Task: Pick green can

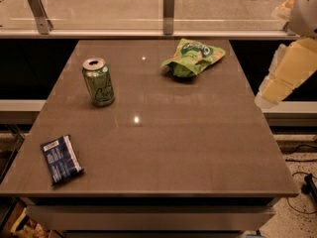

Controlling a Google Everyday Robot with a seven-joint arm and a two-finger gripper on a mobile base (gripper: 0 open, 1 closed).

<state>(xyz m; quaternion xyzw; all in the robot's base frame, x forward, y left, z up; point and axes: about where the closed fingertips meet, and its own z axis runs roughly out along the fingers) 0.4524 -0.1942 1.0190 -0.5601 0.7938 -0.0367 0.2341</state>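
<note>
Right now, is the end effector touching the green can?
Apart. Camera view: green can stands left on the table, end effector hangs beyond its right edge.

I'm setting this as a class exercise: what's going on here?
A one-armed robot is meant to pick up the green can, which stands upright and untouched on the left of the table. The gripper hangs beyond the table's right edge, far from the can. A green snack bag lies near the far edge, a dark blue packet near the front left corner.
</note>
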